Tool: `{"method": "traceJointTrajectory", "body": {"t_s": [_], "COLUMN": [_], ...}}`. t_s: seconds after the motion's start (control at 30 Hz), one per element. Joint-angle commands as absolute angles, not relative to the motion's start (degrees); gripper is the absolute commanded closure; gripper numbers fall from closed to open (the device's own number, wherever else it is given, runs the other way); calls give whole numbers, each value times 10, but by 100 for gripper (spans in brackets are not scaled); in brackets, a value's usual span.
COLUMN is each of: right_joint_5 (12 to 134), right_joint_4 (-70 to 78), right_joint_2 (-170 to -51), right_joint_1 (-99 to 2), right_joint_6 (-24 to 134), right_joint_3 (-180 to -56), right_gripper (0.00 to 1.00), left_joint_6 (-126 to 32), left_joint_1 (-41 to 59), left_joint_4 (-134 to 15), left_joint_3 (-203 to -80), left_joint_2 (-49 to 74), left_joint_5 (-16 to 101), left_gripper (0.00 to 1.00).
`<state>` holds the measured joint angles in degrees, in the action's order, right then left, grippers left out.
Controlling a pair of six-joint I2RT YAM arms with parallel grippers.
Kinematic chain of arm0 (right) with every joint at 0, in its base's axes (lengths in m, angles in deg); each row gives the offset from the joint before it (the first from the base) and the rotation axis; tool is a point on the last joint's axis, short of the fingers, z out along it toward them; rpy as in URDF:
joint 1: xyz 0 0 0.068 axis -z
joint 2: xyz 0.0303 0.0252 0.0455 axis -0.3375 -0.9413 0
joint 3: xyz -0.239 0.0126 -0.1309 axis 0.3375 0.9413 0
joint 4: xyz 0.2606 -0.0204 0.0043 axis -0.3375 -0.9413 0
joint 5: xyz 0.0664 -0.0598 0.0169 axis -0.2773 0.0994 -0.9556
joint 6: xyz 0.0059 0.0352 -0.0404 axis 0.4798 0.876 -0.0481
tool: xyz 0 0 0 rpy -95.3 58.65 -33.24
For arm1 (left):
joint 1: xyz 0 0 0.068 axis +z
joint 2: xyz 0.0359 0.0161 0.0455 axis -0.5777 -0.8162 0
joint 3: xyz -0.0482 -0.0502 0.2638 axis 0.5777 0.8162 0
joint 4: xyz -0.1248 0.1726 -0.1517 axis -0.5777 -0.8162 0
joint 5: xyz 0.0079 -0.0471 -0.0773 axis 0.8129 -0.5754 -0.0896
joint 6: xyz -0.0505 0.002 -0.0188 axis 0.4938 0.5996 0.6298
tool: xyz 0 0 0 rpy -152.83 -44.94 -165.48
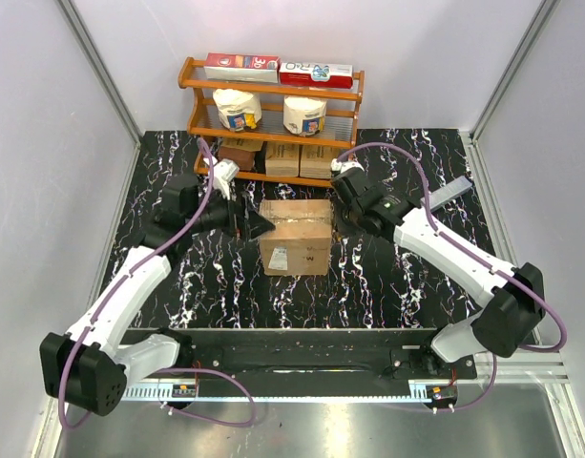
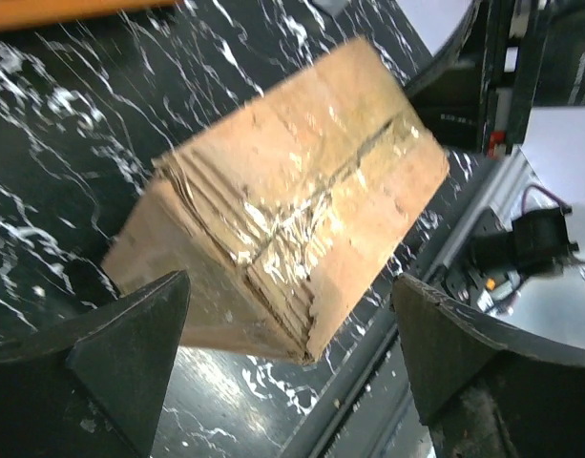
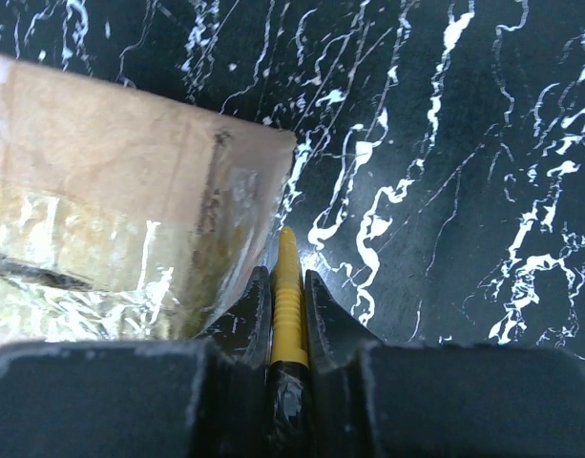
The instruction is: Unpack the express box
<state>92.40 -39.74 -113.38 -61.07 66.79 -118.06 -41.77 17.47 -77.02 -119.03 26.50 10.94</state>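
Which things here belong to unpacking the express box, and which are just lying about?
In the job: express box; yellow tool pinched in the right claw; left claw, open at the box.
Lying about: wooden rack; two red-and-white packs on top; two white tubs; small brown cartons.

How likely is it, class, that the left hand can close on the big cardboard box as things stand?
Probably not: the left hand is open wide, the box sits just ahead of it, but the box is too wide to fit between its fingers.
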Motion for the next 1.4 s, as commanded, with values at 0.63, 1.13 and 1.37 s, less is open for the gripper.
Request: {"method": "traceJointTrajectory", "body": {"t_s": [0.63, 1.13, 1.37], "right_joint_5": [961, 965, 962], "right_joint_4": [-167, -136, -133], "right_joint_2": [-898, -876, -891], "right_joint_1": [-588, -585, -585], "right_joint_6": [873, 880, 873], "right_joint_3": [-1025, -1009, -1010], "right_gripper": [100, 100, 100], "left_joint_6": [-495, -528, -542], "left_joint_1": [5, -49, -52], "left_joint_4": [-765, -837, -843], "left_joint_3": [-1493, -1563, -1555], "left_joint_2": [52, -57, -67], "left_joint_5": [432, 476, 477], "left_gripper": [23, 24, 25]}}
